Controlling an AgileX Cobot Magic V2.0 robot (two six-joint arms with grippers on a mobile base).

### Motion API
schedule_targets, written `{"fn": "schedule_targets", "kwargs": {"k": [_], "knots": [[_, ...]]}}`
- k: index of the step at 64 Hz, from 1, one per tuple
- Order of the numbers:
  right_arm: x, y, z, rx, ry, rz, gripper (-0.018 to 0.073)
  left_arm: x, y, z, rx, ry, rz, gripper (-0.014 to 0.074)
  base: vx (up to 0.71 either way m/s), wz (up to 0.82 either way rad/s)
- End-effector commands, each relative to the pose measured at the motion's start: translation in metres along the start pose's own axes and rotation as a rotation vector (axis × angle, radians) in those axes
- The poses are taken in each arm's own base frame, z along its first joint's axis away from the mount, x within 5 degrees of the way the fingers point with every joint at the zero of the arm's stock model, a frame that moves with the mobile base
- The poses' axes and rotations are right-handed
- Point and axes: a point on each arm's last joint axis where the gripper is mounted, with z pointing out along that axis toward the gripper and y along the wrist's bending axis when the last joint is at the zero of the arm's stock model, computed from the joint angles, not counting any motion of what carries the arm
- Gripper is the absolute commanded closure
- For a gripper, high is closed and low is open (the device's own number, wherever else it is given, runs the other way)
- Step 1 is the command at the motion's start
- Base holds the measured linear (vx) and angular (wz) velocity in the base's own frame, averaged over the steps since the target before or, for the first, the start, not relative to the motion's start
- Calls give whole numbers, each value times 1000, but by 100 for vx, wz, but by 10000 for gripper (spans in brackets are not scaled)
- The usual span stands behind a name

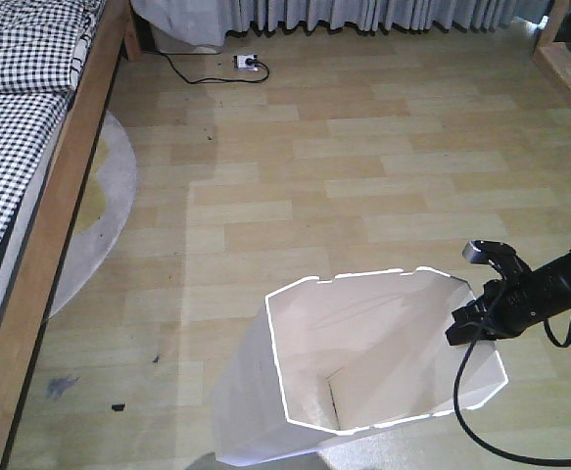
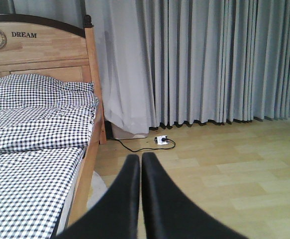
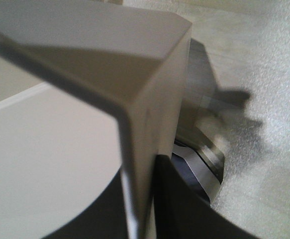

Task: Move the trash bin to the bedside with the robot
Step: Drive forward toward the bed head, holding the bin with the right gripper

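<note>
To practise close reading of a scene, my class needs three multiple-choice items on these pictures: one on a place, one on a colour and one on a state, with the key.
1. In the front view, on which side of the picture from the trash bin does the bed stand?
A. the right
B. the left
C. neither, the bin stands on it

2. The bedding is
A. plain blue
B. red-striped
C. black-and-white checked

3. The right gripper is
A. shut on the bin's rim
B. open above the bare floor
C. holding a cup

Key:
1 B, the wooden frame runs down the left edge of the front view.
2 C, the checks show in the front and left wrist views.
3 A, the right wrist view shows the bin wall pinched in it.
</note>
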Motion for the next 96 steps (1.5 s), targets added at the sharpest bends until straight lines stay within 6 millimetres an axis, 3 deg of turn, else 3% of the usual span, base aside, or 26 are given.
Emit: {"fn": "schedule_targets", "kwargs": {"k": [1, 96], "knots": [[-14, 26, -23, -186, -70, 13, 563, -3, 0, 0, 7, -70, -23, 603, 23, 1], [-14, 25, -23, -183, -70, 13, 563, -3, 0, 0, 7, -70, -23, 603, 27, 2]]}}
